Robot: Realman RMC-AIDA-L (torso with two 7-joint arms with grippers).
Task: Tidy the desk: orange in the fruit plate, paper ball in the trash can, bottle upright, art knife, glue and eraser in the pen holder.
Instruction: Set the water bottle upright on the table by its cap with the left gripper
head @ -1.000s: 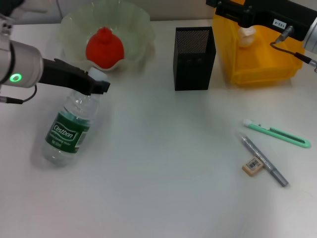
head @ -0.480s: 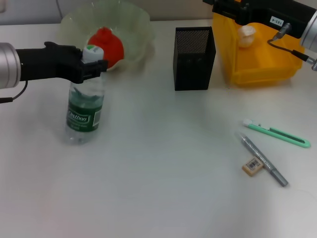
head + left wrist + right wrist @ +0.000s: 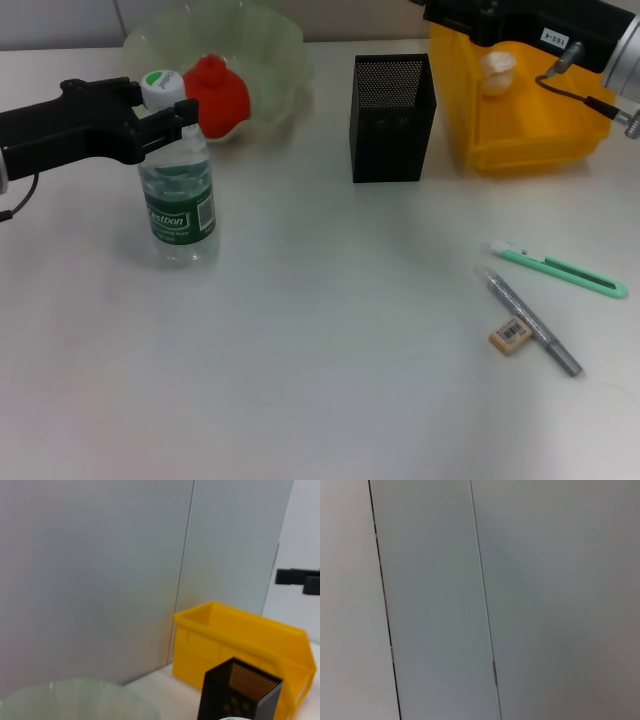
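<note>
The clear bottle (image 3: 178, 195), green label and white-green cap, stands upright on the left of the table. My left gripper (image 3: 165, 115) comes in from the left and is shut on its neck. Just behind it, the orange (image 3: 218, 95) lies in the glass fruit plate (image 3: 275, 45). The black mesh pen holder (image 3: 393, 120) stands at back centre. A paper ball (image 3: 497, 68) sits in the yellow trash can (image 3: 535, 125), with my right gripper (image 3: 470, 18) above that bin. Green art knife (image 3: 560, 270), grey glue stick (image 3: 533, 325) and eraser (image 3: 510, 336) lie at right.
The left wrist view shows the yellow trash can (image 3: 240, 640), the pen holder (image 3: 240, 690), the fruit plate's rim (image 3: 75, 700) and a grey panel wall. Only wall panels appear in the right wrist view.
The bottle went from lying tilted on the table to standing upright, lifted by my left gripper at its neck and shifted slightly right. The right arm barely moved.
</note>
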